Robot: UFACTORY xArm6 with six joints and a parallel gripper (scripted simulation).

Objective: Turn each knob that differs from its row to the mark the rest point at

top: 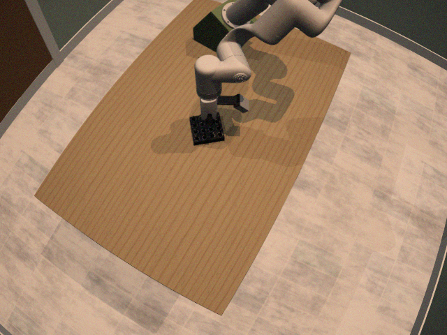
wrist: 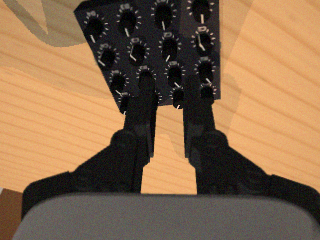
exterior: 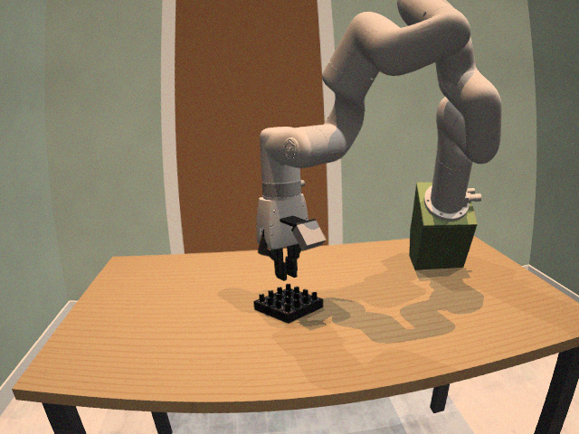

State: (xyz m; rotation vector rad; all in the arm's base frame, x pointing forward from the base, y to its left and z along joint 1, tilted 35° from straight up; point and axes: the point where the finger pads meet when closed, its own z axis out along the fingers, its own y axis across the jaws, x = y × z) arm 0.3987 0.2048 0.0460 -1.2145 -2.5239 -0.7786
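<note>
The black knob box (top: 209,142) (exterior: 273,312) (wrist: 113,37) stands on its feet on the wooden table (top: 144,202) (exterior: 186,336), with its sixteen knobs and their white lines facing up. My gripper (exterior: 286,275) (wrist: 169,93) points straight down a little above the box. In the wrist view its two fingertips hang over the knobs lowest in the picture. The fingers stand a narrow gap apart with nothing between them, and they touch no knob. In the top view the wrist hides most of the fingers. The printed names are too small to read.
The arm's green base block (top: 209,30) (exterior: 439,238) stands at the table's far end. The arm's links arch high above the table between the base and the box. The arm's shadow falls on the table beside the box.
</note>
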